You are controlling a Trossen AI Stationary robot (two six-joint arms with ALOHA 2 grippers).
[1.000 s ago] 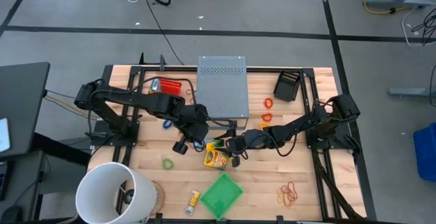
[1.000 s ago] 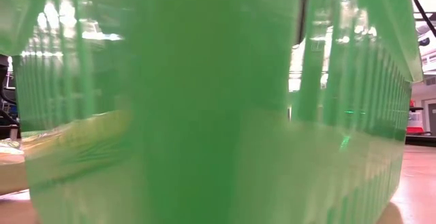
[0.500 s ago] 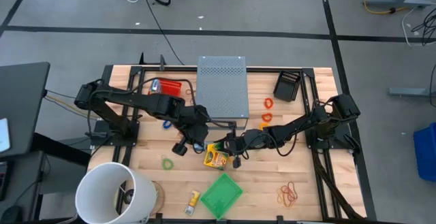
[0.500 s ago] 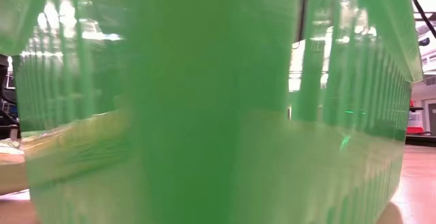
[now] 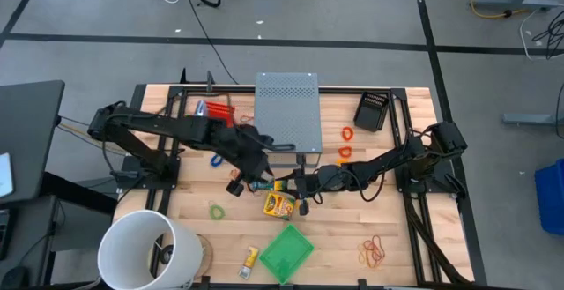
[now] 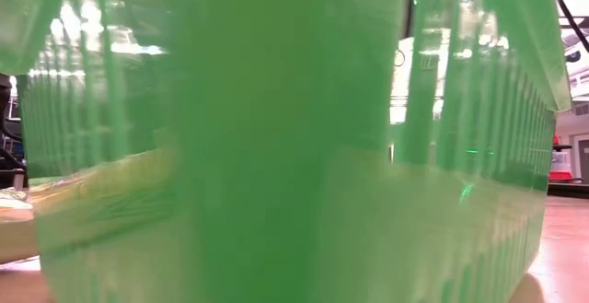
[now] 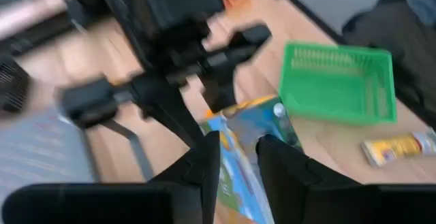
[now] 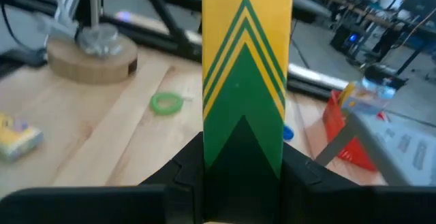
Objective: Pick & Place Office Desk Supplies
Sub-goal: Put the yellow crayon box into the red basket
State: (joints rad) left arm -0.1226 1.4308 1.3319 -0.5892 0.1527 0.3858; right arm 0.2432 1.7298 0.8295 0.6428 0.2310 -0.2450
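Table (image 5: 414, 237) of pale wood fills the high view, where the left gripper (image 5: 251, 180) and right gripper (image 5: 295, 187) meet at the middle, just in front of the grey perforated box (image 5: 288, 111). The yellow-green packet (image 5: 280, 204) sits just beside both. Around it lie 1 green basket (image 5: 285, 251), 1 white bucket (image 5: 145, 250), 1 small yellow packet (image 5: 251, 256), 1 green rubber band (image 5: 217, 211) and orange loops (image 5: 374, 252).

The low view shows only the basket's green wall (image 6: 276, 156), hiding both arms.

The left wrist view shows its fingers (image 7: 204, 169) parted, with a blue-printed packet face (image 7: 245, 135) between them; whether they grip it I cannot tell.

The right wrist view shows its fingers (image 8: 180, 176) clamped on the packet's yellow-green chevron side (image 8: 245, 67).
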